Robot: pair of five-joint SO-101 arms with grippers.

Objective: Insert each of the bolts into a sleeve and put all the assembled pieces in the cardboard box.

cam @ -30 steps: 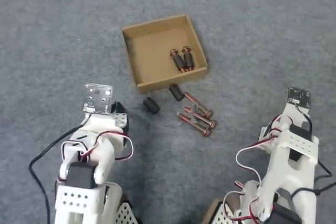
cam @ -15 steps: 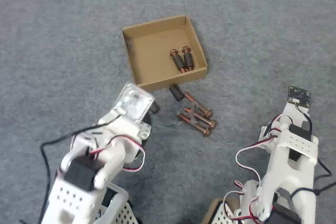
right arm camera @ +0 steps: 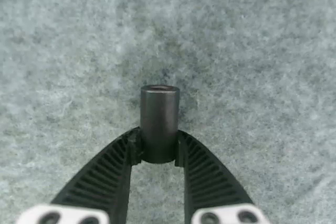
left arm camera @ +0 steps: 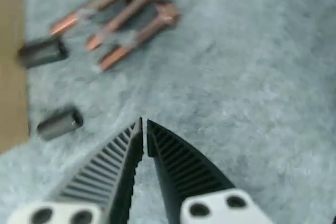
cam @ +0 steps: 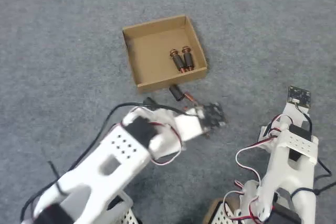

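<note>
The cardboard box (cam: 140,43) holds two assembled pieces (cam: 181,60). In front of it lie two black sleeves (left arm camera: 59,123) (left arm camera: 42,52) and three copper bolts (left arm camera: 122,18). One sleeve (cam: 176,93) lies just below the box's front wall. My left gripper (cam: 214,114) hovers over the bolts' spot in the high view; its own view has it (left arm camera: 144,125) shut and empty, short of the bolts. My right gripper (right arm camera: 157,141) is shut on a third black sleeve (right arm camera: 159,121), held out above bare carpet. The right arm (cam: 291,148) stands at the lower right.
Grey carpet covers the whole table. The box wall (left arm camera: 10,56) runs along the edge of the left wrist view, close to the sleeves. Open carpet lies to the right of the bolts and between the two arms.
The left arm has swung from the left side across to the right, ending over the loose bolts and hiding most of them from above. The right arm has not moved.
</note>
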